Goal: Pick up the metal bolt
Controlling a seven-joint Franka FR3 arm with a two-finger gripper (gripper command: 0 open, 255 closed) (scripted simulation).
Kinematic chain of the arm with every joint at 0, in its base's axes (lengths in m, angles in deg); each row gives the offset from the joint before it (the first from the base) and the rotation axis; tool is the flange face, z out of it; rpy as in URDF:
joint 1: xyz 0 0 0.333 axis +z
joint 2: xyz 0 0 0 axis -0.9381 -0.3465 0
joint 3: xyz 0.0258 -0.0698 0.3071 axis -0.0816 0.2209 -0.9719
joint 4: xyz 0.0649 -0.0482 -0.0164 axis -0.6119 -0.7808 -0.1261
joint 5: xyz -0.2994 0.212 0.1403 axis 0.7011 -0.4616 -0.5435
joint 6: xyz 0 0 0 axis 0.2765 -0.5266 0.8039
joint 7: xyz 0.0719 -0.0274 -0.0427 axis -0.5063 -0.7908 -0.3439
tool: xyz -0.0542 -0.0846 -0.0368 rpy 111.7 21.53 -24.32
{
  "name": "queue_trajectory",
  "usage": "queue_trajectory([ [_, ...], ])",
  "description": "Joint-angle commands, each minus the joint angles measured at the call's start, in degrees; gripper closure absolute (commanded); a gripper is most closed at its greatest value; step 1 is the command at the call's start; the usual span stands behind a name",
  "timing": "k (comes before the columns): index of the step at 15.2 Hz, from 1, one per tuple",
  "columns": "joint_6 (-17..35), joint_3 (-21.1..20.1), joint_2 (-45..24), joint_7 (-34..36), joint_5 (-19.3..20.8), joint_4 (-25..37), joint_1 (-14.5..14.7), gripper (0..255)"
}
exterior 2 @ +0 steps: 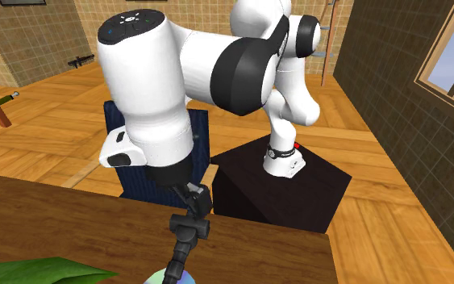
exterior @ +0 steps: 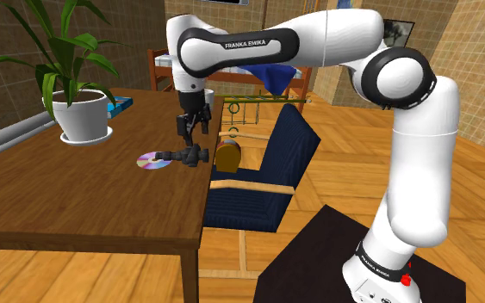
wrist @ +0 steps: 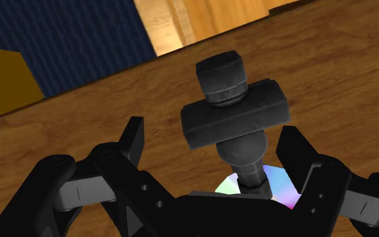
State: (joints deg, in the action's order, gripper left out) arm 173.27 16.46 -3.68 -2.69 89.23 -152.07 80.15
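Bolt (exterior: 190,156): dark grey, lying on its side on the brown wood surface (exterior: 77,198), close to the edge by the chair. Its thin end reaches over a rainbow disc (exterior: 152,161).

L to R in shoulder view: white pot w/ green plant (exterior: 85,119), disc, bolt. Past the surface edge there's a yellow-brown item (exterior: 228,157) beside a navy chair (exterior: 270,159), and the black stand (exterior: 335,258) is at lower right.

Hand (exterior: 190,131) hangs just above the bolt, pointing down, apart from it.

Wrist view: fingers (wrist: 132,143) wide apart, nothing clasped. Bolt (wrist: 233,111) shows between them w/ a gap on each side, nearer one finger than the other. Disc (wrist: 279,188) lies under the thin end.

2nd ext. view: bolt (exterior 2: 188,229) just below the hand, disc (exterior 2: 171,278) at the bottom edge.
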Motion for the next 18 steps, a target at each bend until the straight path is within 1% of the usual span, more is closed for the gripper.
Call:
queue_trajectory([
  [1, -2.2, -0.3, -5.6, 0.1, 2.0, 6.5, 1.8, 0],
  [2, -3.6, -0.4, -8.6, 0.1, 3.0, 10.2, 2.9, 0],
  [3, -4.2, -0.4, -9.9, 0.0, 3.4, 11.9, 3.4, 0],
  [10, 1.2, -0.3, -9.8, 0.5, 3.4, 6.3, 2.9, 0],
  [12, 1.6, -0.2, -9.8, 0.5, 3.4, 5.9, 2.9, 0],
  [13, 1.6, -0.2, -9.8, 0.5, 3.4, 5.9, 2.9, 255],
  [18, 1.6, -0.3, -9.8, 0.5, 3.4, 5.9, 2.9, 255],
])
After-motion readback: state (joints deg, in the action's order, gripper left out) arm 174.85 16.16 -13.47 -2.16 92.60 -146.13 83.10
